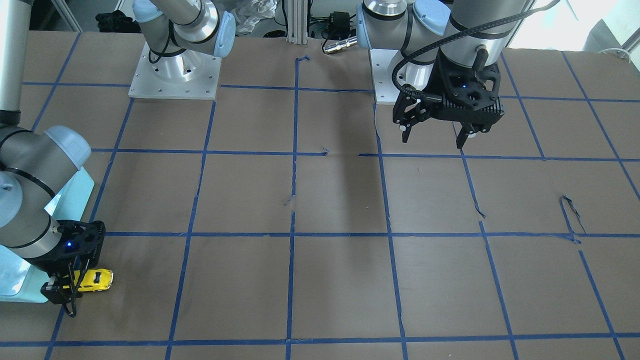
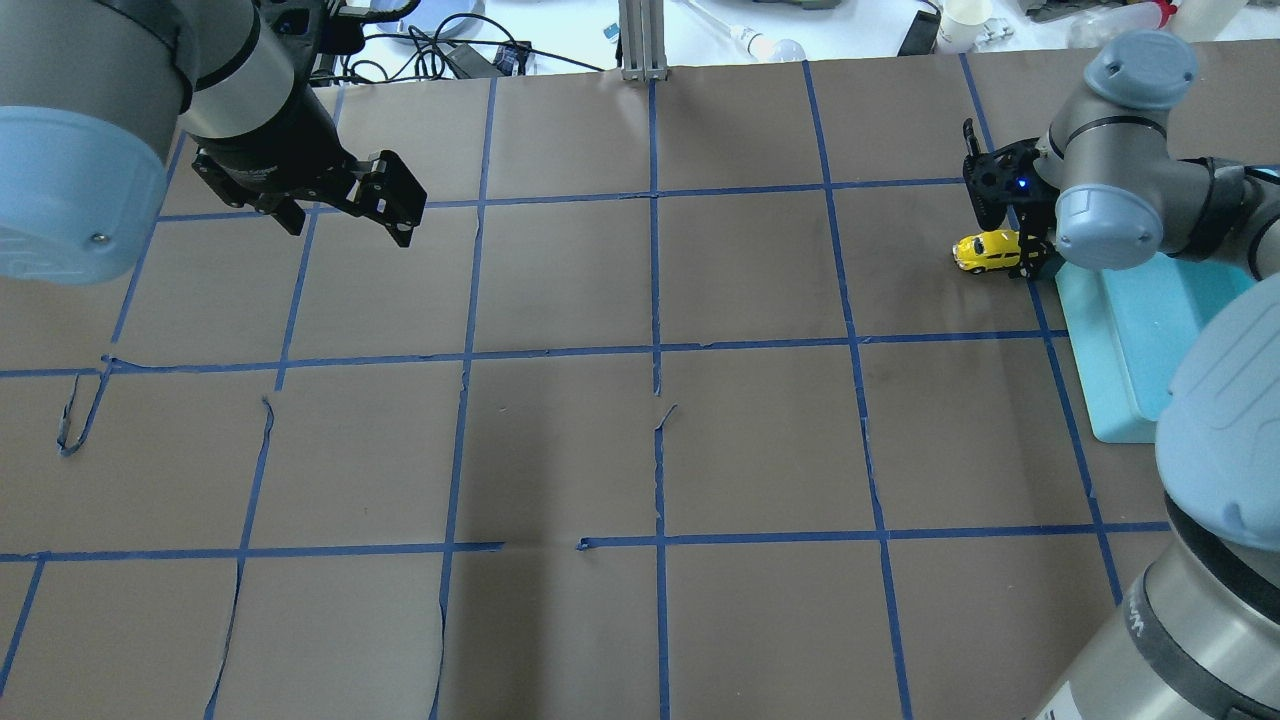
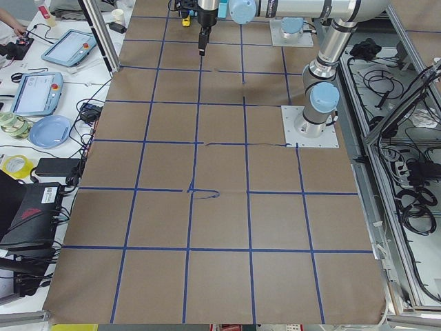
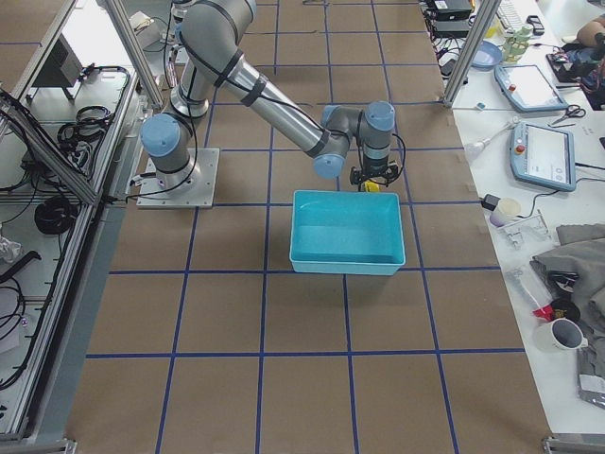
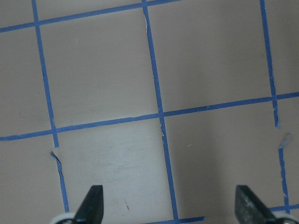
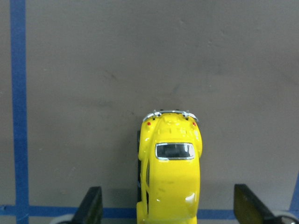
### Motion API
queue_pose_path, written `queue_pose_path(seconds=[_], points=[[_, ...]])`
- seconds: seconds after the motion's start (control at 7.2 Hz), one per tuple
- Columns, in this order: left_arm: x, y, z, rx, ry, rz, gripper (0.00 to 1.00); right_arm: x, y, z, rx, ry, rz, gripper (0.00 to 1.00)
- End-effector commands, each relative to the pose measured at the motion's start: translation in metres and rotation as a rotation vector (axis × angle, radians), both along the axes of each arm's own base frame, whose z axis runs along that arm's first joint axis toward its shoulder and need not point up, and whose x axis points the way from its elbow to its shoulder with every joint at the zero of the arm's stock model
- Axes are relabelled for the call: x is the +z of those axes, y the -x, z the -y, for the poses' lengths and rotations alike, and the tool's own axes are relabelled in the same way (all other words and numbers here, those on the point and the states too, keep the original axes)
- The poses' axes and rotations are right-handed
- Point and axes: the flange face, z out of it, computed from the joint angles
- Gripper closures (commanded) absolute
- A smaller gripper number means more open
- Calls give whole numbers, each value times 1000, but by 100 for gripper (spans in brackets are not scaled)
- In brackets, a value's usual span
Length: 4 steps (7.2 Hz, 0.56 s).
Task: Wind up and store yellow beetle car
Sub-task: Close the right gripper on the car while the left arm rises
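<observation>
Glossy car [image 6: 170, 172], matt paper table [image 2: 560, 450].
Car shiny yellow, chrome trim; my right gripper [image 6: 168, 207] matt black plastic; table brown paper, blue tape [image 2: 655, 300].

Arms [image 1: 192, 15]: showing silver tubes, pale-blue caps.
Left gripper [image 1: 432, 142]: black, glowing one blue light.
Cable [image 1: 430, 47]: black, ribbed.
Bases [image 1: 150, 85]: showing silver screwed plates.

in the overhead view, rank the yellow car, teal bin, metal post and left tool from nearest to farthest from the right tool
1. yellow beetle car, right at the right tool.
2. teal bin, just beside it, at the table's right edge.
3. aluminium post, far table edge, centre.
4. left tool, across the table on the left.
</observation>
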Motion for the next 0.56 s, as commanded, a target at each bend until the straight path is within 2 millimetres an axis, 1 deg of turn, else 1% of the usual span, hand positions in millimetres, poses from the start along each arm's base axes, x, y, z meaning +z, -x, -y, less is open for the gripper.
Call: queue_pose_path(seconds=[0.0, 0.14, 0.28, 0.42], points=[[0, 0, 0, -7, 0, 2, 0, -6, -2, 1, 1, 0, 23, 11], [-1, 0, 1, -7, -2, 1, 0, -6, -3, 0, -1, -2, 28, 17], [0, 0, 0, -7, 0, 1, 0, -8, -3, 0, -5, -5, 28, 34], [-1, 0, 0, -7, -2, 1, 0, -7, -3, 0, -6, -4, 27, 57]])
